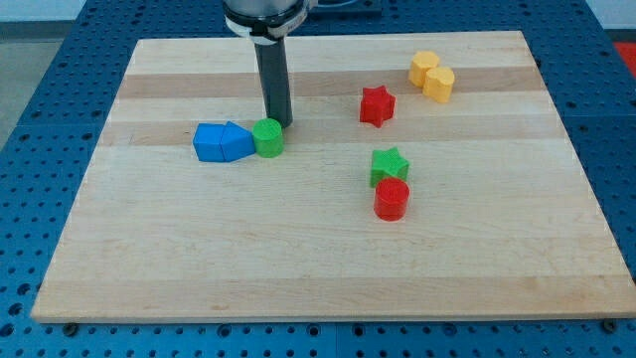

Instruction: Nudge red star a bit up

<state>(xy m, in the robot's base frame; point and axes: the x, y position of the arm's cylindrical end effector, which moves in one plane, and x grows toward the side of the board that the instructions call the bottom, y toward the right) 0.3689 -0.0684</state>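
The red star [377,105] lies on the wooden board [318,249], right of centre in the upper half. My tip [279,122] stands well to the star's left, just behind the green cylinder [267,137] and close to it. The rod rises straight toward the view's top.
A blue block [222,142] touches the green cylinder's left side. A green star [390,164] sits below the red star, with a red cylinder [392,198] against its lower edge. A yellow block [432,76] lies at the upper right.
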